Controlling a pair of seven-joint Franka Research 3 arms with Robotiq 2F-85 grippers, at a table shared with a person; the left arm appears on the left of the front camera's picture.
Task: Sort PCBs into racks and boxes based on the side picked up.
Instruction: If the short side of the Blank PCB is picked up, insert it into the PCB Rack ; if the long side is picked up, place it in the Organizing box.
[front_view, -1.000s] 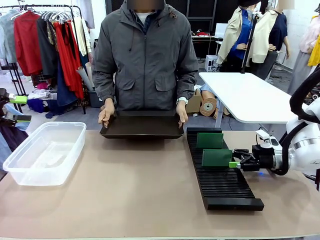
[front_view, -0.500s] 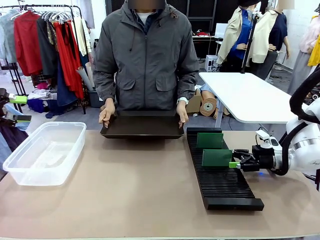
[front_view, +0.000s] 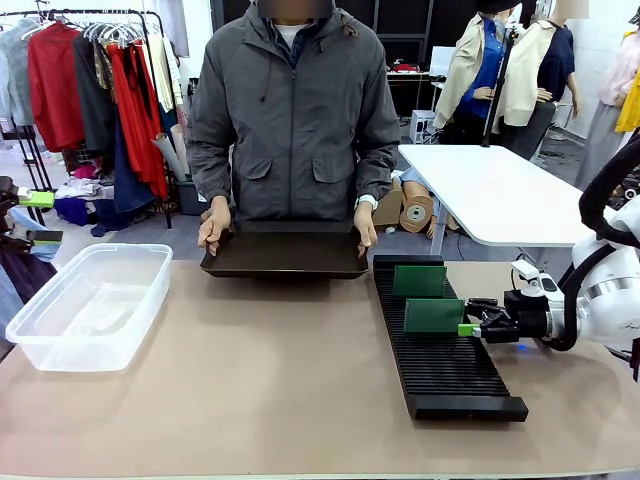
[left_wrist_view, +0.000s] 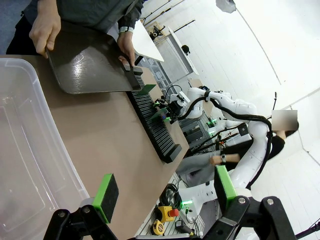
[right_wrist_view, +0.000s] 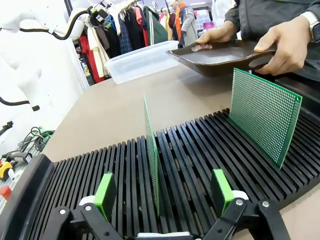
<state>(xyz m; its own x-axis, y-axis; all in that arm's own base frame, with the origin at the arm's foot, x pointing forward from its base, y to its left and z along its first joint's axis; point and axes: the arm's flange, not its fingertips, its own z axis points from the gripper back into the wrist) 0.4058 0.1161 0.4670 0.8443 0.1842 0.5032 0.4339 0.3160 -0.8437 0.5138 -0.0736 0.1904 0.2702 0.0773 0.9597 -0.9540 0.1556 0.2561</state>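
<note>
I see my right gripper at centre right of the front view, jaws spread wide on either side of an upright PCB slotted in the black rack, gripping nothing. A second PCB stands farther up. My left gripper gapes empty beside the clear box at left.

Front view looks across the table toward the person. Right wrist view sits low and close over the rack, facing along its slots. Left wrist view, rolled, apparently hangs above the tub. All share the rack.
</note>
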